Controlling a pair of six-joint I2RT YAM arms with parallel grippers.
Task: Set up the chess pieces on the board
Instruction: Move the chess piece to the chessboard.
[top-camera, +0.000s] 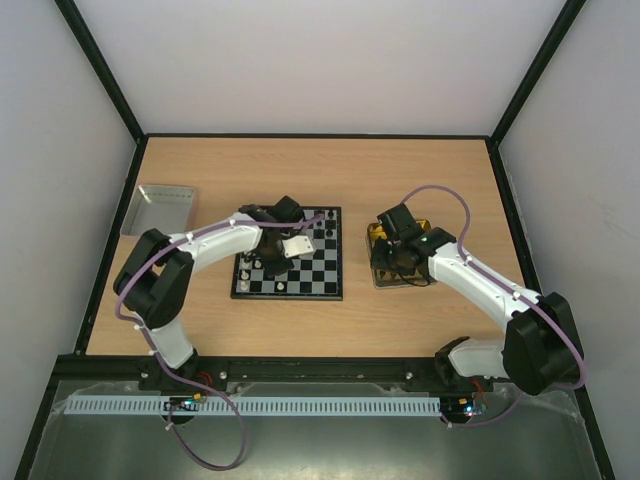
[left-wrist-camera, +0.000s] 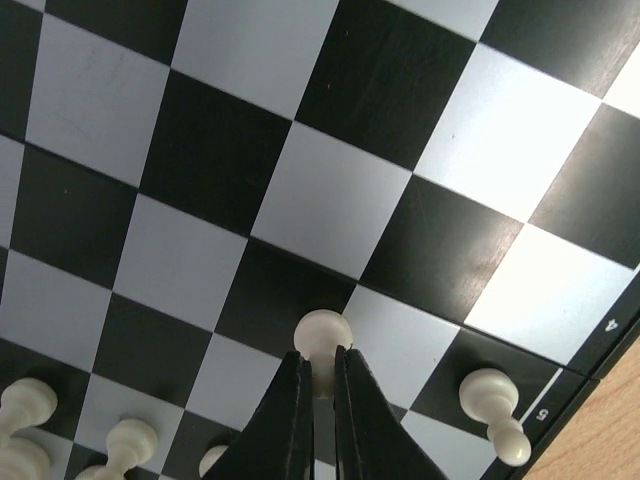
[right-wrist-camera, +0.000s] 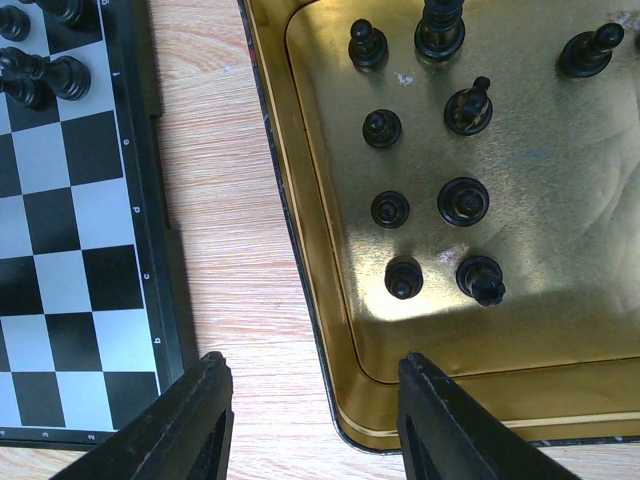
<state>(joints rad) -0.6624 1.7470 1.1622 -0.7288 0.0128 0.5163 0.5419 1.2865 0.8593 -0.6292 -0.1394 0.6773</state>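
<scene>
Clenching a white pawn upright in our left pincer, we find free board squares lying toward twelve o'clock.

The table is overlooked from above and behind. The chessboard is seen close-up from the left wrist; its edge is shared with the right wrist's downward view.

A: How are the left arm and right arm looking?
B: Both are wearing white shells over black joints. A purple cable is trailing along each, and the black jaws are tapering thin.
</scene>
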